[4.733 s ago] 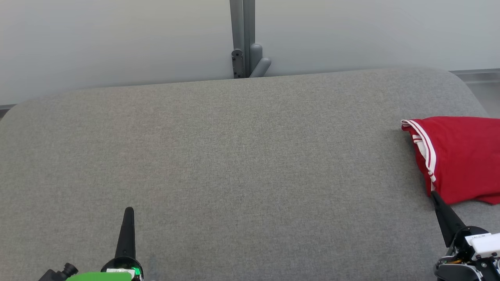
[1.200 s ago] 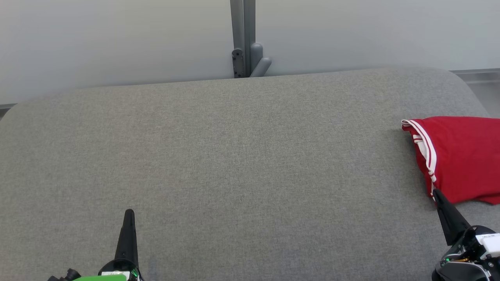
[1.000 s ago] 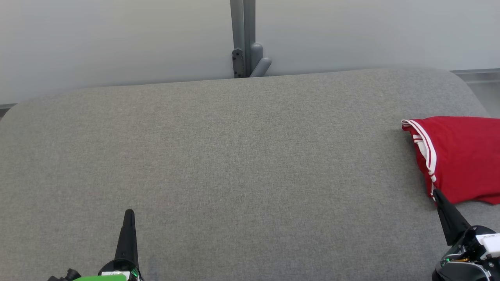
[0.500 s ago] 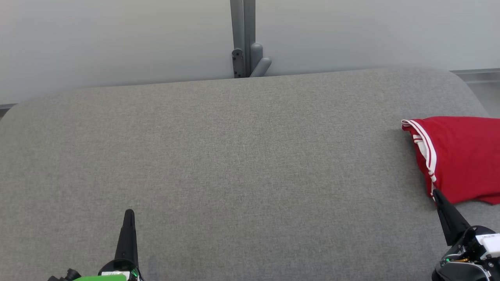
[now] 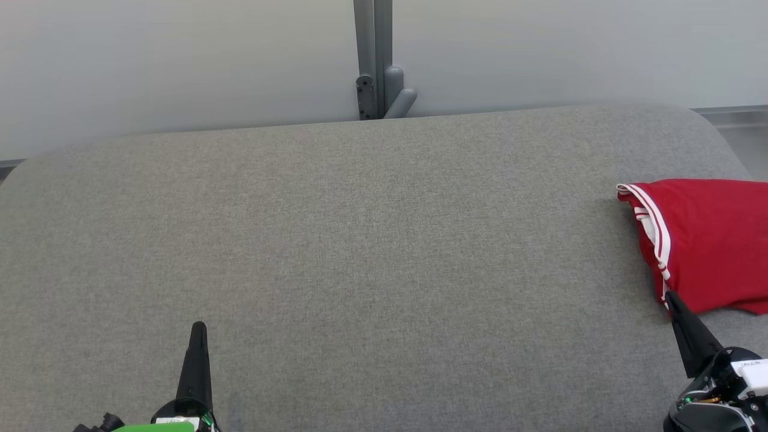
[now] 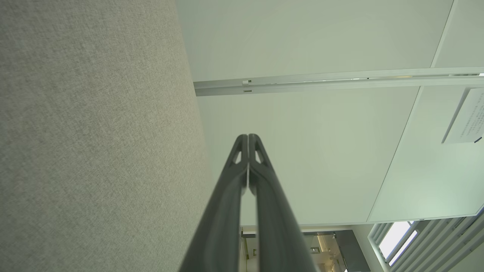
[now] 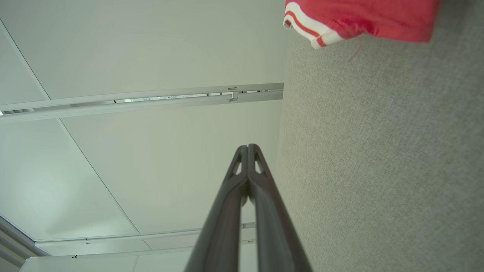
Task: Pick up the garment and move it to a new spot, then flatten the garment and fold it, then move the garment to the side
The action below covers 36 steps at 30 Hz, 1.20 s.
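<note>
No legible text; wall notice (image 6: 466, 117) print too small

An office-like room: pale partition panels (image 5: 180, 60) joined by a metal post (image 5: 372, 48), a paper notice (image 6: 467, 117) posted.

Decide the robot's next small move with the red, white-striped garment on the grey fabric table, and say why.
Probably just ease the right claw back to rest. The red garment with white stripes already lies compact, seemingly folded, at the right side of the grey fabric table; that claw and the left claw are shut, holding nothing.
</note>
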Available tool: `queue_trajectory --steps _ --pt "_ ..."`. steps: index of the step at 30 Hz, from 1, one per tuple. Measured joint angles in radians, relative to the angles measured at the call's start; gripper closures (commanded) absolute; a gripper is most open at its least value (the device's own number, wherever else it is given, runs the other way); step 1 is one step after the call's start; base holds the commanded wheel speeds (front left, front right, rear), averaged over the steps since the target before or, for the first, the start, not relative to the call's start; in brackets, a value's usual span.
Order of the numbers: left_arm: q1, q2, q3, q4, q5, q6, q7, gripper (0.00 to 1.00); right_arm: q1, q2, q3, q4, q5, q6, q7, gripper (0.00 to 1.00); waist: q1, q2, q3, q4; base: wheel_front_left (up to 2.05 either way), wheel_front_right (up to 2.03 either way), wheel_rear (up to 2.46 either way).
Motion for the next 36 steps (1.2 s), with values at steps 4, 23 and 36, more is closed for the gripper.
queue_trajectory --steps 4,23,36 --pt "0.0 0.0 0.0 0.0 0.0 0.0 0.0 1.0 0.0 0.001 -0.001 0.0 0.0 0.0 0.001 1.0 0.0 0.0 0.0 0.0 0.0 0.0 0.0" --pt "0.0 0.0 0.0 0.0 0.0 0.0 0.0 1.0 -0.001 0.003 -0.003 0.0 -0.003 0.0 0.004 1.0 0.0 0.0 0.0 0.0 0.0 0.0 0.0" --pt "0.0 0.0 0.0 0.0 0.0 0.0 0.0 1.0 -0.001 0.004 -0.004 0.0 -0.006 0.0 0.004 1.0 0.0 0.0 0.0 0.0 0.0 0.0 0.0"
